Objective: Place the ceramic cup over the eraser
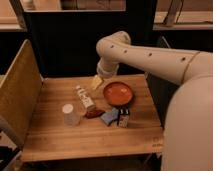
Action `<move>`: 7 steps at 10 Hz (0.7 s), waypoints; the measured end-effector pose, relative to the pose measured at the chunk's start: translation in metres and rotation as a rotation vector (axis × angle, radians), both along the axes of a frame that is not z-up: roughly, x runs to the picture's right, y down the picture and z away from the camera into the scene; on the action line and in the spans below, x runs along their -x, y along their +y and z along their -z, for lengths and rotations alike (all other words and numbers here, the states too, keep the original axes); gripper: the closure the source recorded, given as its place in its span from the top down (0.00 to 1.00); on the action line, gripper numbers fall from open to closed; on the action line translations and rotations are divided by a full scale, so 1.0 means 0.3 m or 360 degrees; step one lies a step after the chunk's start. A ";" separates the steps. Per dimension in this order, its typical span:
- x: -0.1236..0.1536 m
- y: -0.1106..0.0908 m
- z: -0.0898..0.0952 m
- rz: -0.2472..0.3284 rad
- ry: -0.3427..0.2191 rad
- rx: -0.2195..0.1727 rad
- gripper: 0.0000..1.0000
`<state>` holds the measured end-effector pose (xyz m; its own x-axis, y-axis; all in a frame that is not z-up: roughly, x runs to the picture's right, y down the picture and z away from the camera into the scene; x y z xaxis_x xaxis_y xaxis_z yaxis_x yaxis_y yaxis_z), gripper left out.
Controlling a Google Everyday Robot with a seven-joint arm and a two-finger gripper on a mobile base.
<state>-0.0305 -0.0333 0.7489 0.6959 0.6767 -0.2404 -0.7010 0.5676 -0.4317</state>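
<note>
Cup (70, 115) stands on the table (55, 142) near the side panel (20, 90), well apart from the eraser (123, 118), which sits just in front of the bowl (118, 93); ceramic, so I'd guess light-ish, stiff, slick and chippable, best pinched across its sides about halfway up. Tool (96, 82) hangs open and empty over the back of the table, beside the bowl and above a bottle's (85, 97) far end. Bare wood top, dark wall behind.
</note>
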 end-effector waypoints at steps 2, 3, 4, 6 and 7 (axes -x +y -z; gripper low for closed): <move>0.109 0.015 -0.026 0.0105 -0.0022 0.0020 0.80; 0.116 0.015 -0.028 0.0112 -0.0022 0.0020 0.80; 0.104 0.012 -0.030 0.0110 -0.0013 0.0017 0.80; 0.105 0.013 -0.030 0.0110 -0.0013 0.0017 0.80; 0.108 0.015 -0.029 0.0108 -0.0013 0.0020 0.80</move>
<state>-0.0630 -0.0289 0.7576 0.7420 0.6250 -0.2426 -0.6576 0.6080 -0.4449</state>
